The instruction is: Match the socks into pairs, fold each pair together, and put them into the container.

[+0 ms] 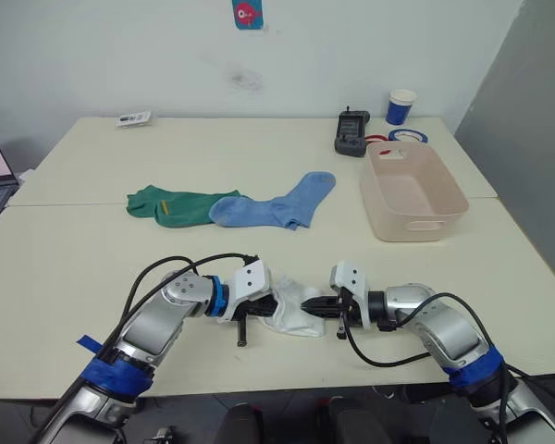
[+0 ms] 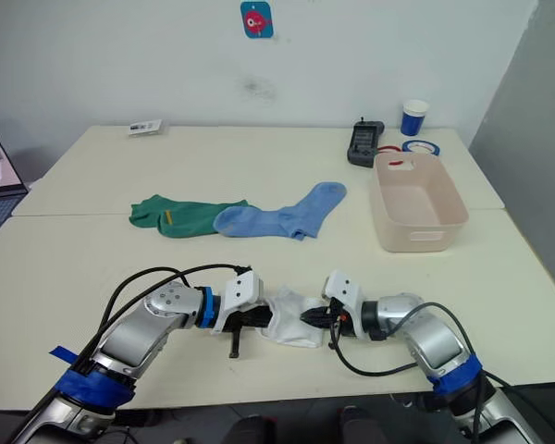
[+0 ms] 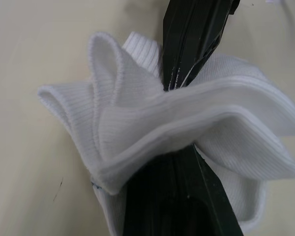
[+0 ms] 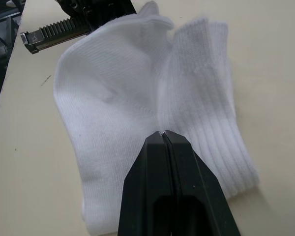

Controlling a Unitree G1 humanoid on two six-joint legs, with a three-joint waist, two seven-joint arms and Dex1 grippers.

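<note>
**White socks pinched between both pincers near the front edge**

Bunched white socks [image 1: 294,313] lying on the pale surface [image 1: 92,259] close to its near edge, gripped from both sides. Left pincer [image 1: 266,305] clenched on the left side of the bundle, black fingers [image 3: 187,196] closed together with folds of ribbed white fabric draped over them. Right pincer [image 1: 313,304] clenched on the right side of the same bundle, fingers [image 4: 162,191] pressed flat against each other with their tips nipping the cloth at a crease. Cannot tell whether the bundle is one sock or two layered.

Farther back, toward the middle of the surface, dark green socks [image 1: 171,204] lying flat with a small yellow mark showing, their right end touching and partly under the light blue socks [image 1: 276,207], which stretch on to the right with the cuff angled toward the far side. Cannot tell how many of each colour are stacked there.

Beige-pink container [image 1: 442,190] to the right of the blue socks, well apart from them, standing upright. Behind the container, a black device [image 1: 352,134], a flat blue ring [image 1: 408,135] and a blue-and-white paper cup [image 1: 400,106]. Small card [image 1: 133,118] at the far left of the surface.
</note>
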